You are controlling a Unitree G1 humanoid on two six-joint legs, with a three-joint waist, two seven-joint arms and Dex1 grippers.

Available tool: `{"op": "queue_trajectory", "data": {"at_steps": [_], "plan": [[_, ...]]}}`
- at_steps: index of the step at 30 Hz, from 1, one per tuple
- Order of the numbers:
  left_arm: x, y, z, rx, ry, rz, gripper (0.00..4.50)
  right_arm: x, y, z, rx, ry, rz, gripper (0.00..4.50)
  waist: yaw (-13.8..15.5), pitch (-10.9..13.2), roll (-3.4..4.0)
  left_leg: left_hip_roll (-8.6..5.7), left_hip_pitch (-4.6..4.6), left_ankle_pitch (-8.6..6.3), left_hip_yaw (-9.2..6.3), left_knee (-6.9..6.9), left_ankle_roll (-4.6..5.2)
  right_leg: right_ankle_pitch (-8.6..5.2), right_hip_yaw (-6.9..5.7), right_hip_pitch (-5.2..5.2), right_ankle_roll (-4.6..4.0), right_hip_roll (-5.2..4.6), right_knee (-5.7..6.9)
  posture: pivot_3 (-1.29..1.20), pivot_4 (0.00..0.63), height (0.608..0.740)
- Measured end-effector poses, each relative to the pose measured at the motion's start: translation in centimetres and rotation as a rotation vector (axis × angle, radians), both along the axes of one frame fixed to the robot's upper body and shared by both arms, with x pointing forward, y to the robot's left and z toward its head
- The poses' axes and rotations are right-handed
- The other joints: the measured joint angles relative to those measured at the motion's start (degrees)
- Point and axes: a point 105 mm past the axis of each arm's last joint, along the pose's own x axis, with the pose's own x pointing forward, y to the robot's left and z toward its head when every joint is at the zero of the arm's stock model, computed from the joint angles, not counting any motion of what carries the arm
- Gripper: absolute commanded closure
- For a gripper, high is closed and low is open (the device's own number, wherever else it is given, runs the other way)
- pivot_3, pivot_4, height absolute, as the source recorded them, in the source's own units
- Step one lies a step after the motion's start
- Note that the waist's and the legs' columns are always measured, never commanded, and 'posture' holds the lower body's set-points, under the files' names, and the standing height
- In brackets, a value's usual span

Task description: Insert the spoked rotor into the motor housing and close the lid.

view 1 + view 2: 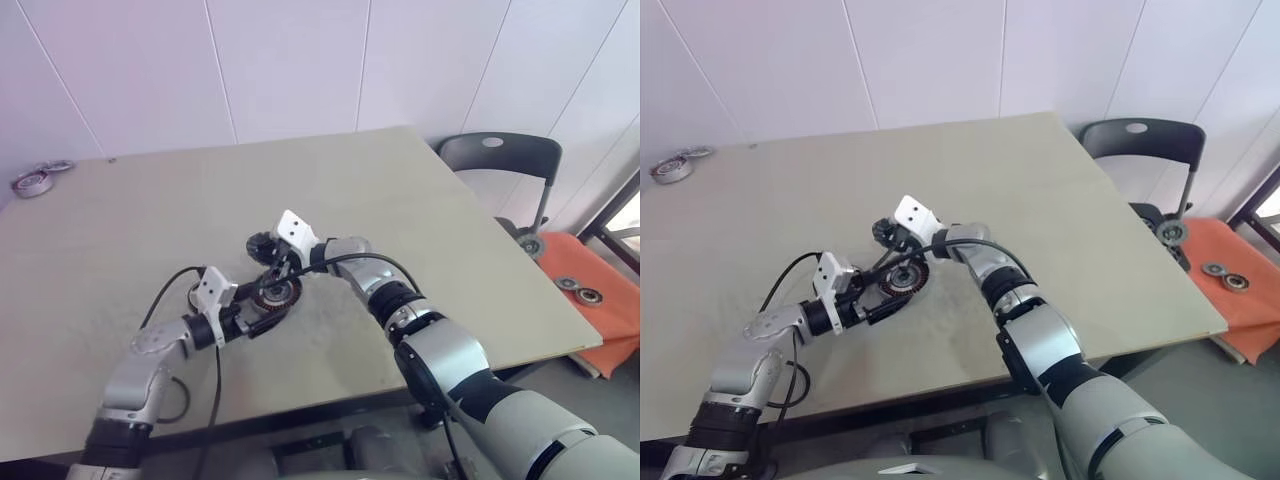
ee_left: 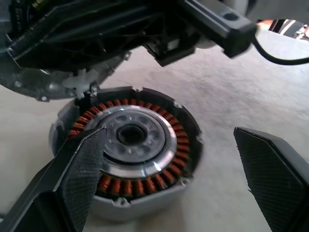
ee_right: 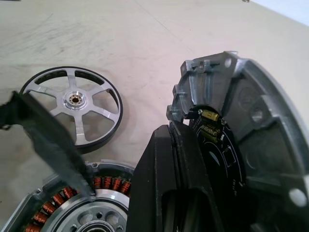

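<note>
Motor housing [image 2: 128, 154] on the bench [image 1: 420, 210]: left gripper [image 2: 169, 179] spread around it, right gripper [image 3: 178, 193] just above pinching the lid [image 3: 251, 121]; spoked rotor [image 3: 72, 104] lies beside.

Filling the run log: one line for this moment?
left tool: open at motor housing | right tool: shut on lid | spoked rotor: on table

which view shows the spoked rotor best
The right wrist view: the spoked rotor lies flat on the table, spokes and hub plain. In the eye views it is a ring mostly hidden behind the left gripper.
</note>
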Motion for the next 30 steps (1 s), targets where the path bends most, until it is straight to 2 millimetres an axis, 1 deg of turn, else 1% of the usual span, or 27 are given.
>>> {"op": "queue_trajectory", "data": {"at_steps": [3, 8, 13, 18, 30], "plan": [[0.2, -0.2, -0.2, 0.027, -0.011, -0.009, 0.0, 0.0, -0.1, 0.0, 0.0, -0.001, -0.003, 4.47, 0.05, 0.0, 0.0, 0.0, 0.01, 0.0, 0.0, 0.03, 0.0, 0.0, 0.0, 0.03, 0.0, -0.01, 0.0, 0.0, 0.0, 0.74], [-0.1, 0.0, -0.7, 0.073, -0.009, -0.036, 0.0, 0.0, 0.0, 0.0, 0.001, -0.002, -0.004, 4.47, 0.06, -0.04, 0.01, 0.0, 0.06, 0.0, 0.0, 0.05, -0.01, 0.0, 0.0, 0.1, 0.0, 0.0, 0.0, 0.0, 0.0, 0.74], [-1.9, 0.1, -0.7, 0.112, 0.027, -0.134, 0.0, 0.1, 0.0, 0.0, 0.002, -0.004, -0.006, 4.47, -0.06, -0.06, 0.03, 0.0, 0.05, 0.0, 0.0, 0.0, 0.0, 0.0, 0.0, 0.07, 0.0, 0.0, 0.0, 0.0, 0.0, 0.74], [-3.0, 0.6, -1.0, 0.155, 0.05, -0.188, 0.0, 0.0, 0.1, 0.1, 0.003, -0.005, -0.006, 4.47, -0.1, -0.11, 0.05, 0.0, 0.1, 0.0, 0.0, 0.01, 0.0, -0.01, 0.0, 0.12, 0.0, 0.0, 0.0, 0.0, 0.0, 0.74], [-3.0, 0.6, -0.9, 0.154, 0.044, -0.183, 0.0, 0.0, 0.1, 0.0, 0.005, -0.005, -0.013, 4.47, -0.06, -0.13, 0.04, 0.0, 0.11, 0.0, 0.0, 0.01, 0.0, -0.01, 0.0, 0.12, 0.0, 0.01, 0.01, 0.0, 0.0, 0.74]]}}
